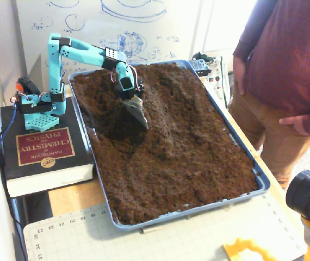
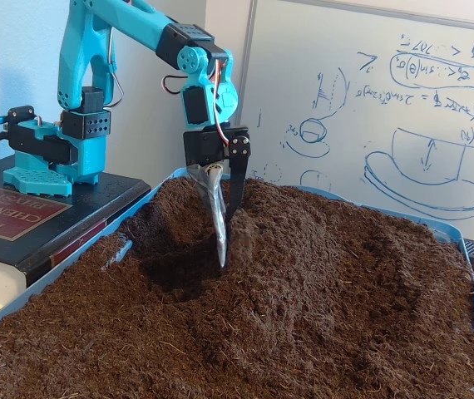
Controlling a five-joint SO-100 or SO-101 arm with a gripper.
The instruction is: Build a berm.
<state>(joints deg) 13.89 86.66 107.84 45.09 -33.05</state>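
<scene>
A blue tray (image 1: 261, 182) brimming with dark brown soil fills most of the tabletop (image 1: 68, 198), one short end reaching toward the whiteboard (image 1: 117, 27) on the back wall and the other ending at a green cutting mat (image 1: 160, 239) along the tabletop's near edge. A person in a maroon top and tan trousers (image 1: 285, 70) stands at the tabletop's right edge in a fixed view, close to the tray's long side. The berm (image 1: 168, 103) runs as a raised ridge of loose soil lengthwise through the tray's far half, just right of a dug hollow (image 1: 114, 128) near the tray's left wall; in another fixed view the berm (image 2: 320, 249) rises right of the hollow (image 2: 175, 270). The turquoise arm (image 1: 81, 51) is mounted on a thick Handbook of Chemistry and Physics (image 1: 45, 152) lying at the tabletop's left edge beside the tray, and reaches over the tray wall. Its pincer (image 1: 138, 114) points down at the hollow's right slope, where the hollow meets the berm; in the lower fixed view the pincer (image 2: 224, 233) has its tip at the soil, a grey blade-like scoop held between its black fingers. A black camera lens (image 1: 307, 198) and a yellow object (image 1: 247, 251) sit at the tabletop's near right corner, clear of the tray.
</scene>
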